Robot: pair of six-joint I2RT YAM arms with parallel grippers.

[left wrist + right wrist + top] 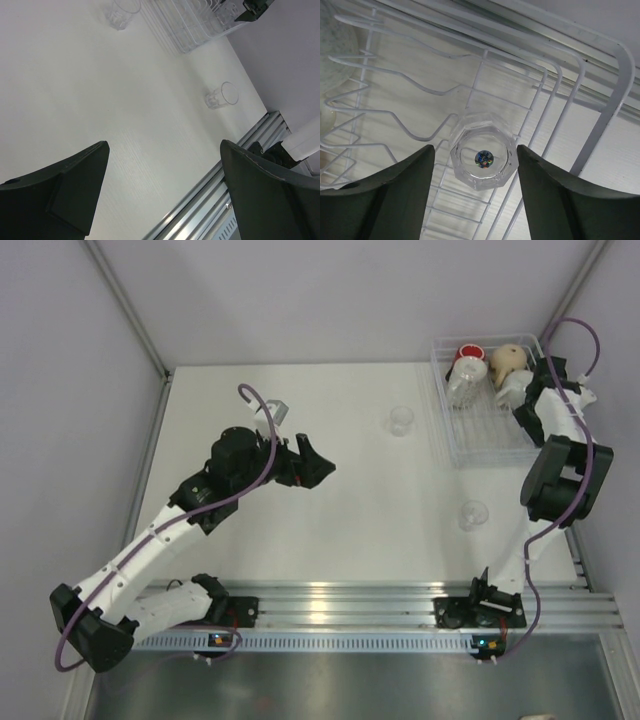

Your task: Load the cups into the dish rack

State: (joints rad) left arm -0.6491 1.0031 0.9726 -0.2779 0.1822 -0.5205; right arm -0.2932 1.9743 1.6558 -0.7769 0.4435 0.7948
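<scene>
Hidden / unclear:
- Top view: right end effector (522,390) is over the dish rack (490,440), and its own wrist covers the tips.
- Wrist view: right end effector (476,150) brackets an upturned tumbler (482,159) that stands base-up on the rack wires. There is a clear gap at the 9 o'clock finger. At the 3 o'clock finger I cannot tell whether it touches. Logged as released, not grasping.
- A speckled surface (332,50) is cut off at the 10 o'clock edge of that view.
- A small pale object (278,410) at 11 o'clock of the left arm is too small to identify.

Task items:
- Rack sits at 1 o'clock on the worktop (330,540).
- Red cup (468,353) and beige mug (508,362) lie along the rack's 12 o'clock end.
- Far tumbler (401,420) stands on the worktop at 9 o'clock of the rack, near it.
- Near tumbler (473,515) stands at 6 o'clock of the rack.

Room:
- Left end effector (164,145) is spread wide with nothing between its fingers, above bare worktop.
- Rack's 3 o'clock side lies close to the worktop edge.
- Rail (400,600) bounds the 6 o'clock edge.
</scene>
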